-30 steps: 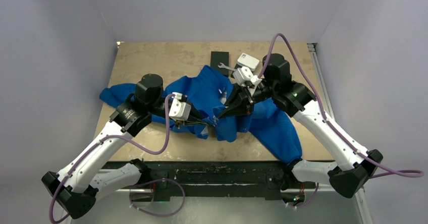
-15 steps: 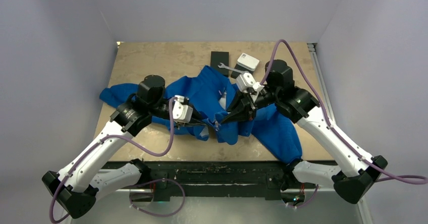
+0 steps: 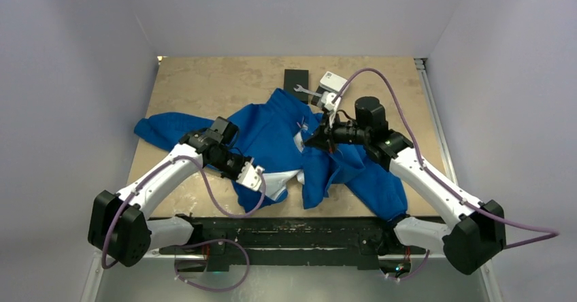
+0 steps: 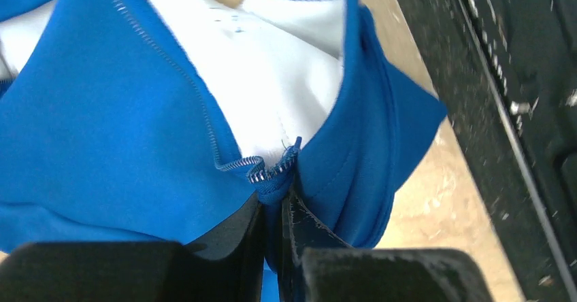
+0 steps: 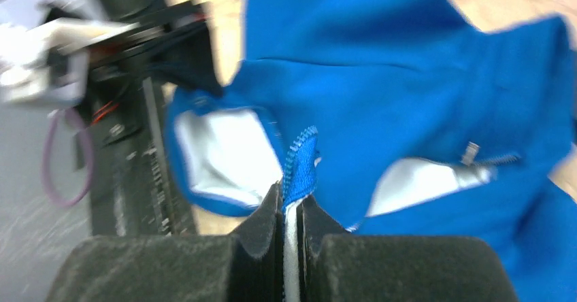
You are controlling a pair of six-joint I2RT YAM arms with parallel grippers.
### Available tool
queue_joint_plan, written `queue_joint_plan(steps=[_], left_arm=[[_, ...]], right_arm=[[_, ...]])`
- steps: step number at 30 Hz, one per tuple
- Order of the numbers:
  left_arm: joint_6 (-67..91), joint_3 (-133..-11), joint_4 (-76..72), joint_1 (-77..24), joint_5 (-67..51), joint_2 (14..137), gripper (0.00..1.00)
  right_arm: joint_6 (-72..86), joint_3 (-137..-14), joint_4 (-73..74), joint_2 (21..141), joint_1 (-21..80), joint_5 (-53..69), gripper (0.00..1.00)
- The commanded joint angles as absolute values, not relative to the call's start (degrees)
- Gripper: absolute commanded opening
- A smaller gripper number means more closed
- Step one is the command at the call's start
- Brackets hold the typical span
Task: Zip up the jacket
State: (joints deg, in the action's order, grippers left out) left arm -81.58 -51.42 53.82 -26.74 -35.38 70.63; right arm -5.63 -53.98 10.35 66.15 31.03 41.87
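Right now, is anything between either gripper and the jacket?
Nothing visible. The left gripper and the right gripper are each pinched directly on the jacket, at a zipper edge of its open front, with blue fabric between the jaws.

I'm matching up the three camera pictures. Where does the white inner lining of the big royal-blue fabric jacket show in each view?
Top external: white inner lining of the royal-blue fabric jacket, low centre.
Left wrist: top centre.
Right wrist: left of centre, another patch to the right.
Shared landmark: black base rail at the table's near edge.
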Motion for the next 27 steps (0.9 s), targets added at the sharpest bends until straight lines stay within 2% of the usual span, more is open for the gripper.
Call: queue_joint_plan(steps=[1, 4, 6, 8, 11, 16, 18, 20, 22, 23, 26, 27], left_arm=[[-103.21, -49.20, 54.46, -26.81, -30.39, 68.26, 0.09], [-94.09, -49.18, 31.82, -26.57, -21.16, 71.60, 0.06], [-89.97, -49.71, 11.38, -24.41, -14.13, 75.59, 0.04], [-86.30, -55.95, -2.15, -21.08, -10.23, 81.40, 0.04], [-75.36, -76.12, -6.64, -16.39, -2.88, 91.25, 0.02], [-67.85, -102.19, -14.51, -5.99, -3.10, 98.86, 0.01], [-62.88, -108.89, -10.00, -3.79, -7.74, 99.03, 0.02], [-61.21, -107.02, 2.02, -3.25, -19.85, 94.54, 0.03], [-66.85, -97.45, 17.56, -4.83, -36.84, 84.84, 0.08], [-72.74, -91.78, 25.44, -8.28, -40.59, 80.18, 0.09], [-91.74, -76.93, 47.20, -21.10, -41.21, 70.66, 0.10], [-92.71, -72.91, 51.19, -25.76, -40.23, 68.74, 0.10]], right_arm=[[2.67, -50.60, -3.25, 65.60, 25.07, 31.45, 0.00], [4.90, -51.25, -7.01, 66.27, 22.54, 23.44, 0.00], [5.89, -52.82, -9.57, 66.63, 20.82, 18.20, 0.00], [5.58, -56.13, -10.55, 67.44, 18.66, 12.02, 0.00], [4.25, -63.31, -11.20, 68.77, 13.22, 2.77, 0.00], [4.31, -69.50, -18.25, 67.25, 3.27, -1.94, 0.00], [3.43, -70.84, -19.17, 67.32, 2.89, 0.56, 0.00], [4.44, -71.57, -17.82, 68.21, 2.82, 11.88, 0.00], [5.75, -69.96, -17.47, 68.91, 3.11, 21.49, 0.00], [6.87, -67.68, -17.93, 68.87, 3.67, 27.12, 0.00], [6.96, -59.21, -20.36, 67.48, 8.61, 40.29, 0.00], [5.96, -57.04, -19.31, 67.12, 10.54, 42.47, 0.00]])
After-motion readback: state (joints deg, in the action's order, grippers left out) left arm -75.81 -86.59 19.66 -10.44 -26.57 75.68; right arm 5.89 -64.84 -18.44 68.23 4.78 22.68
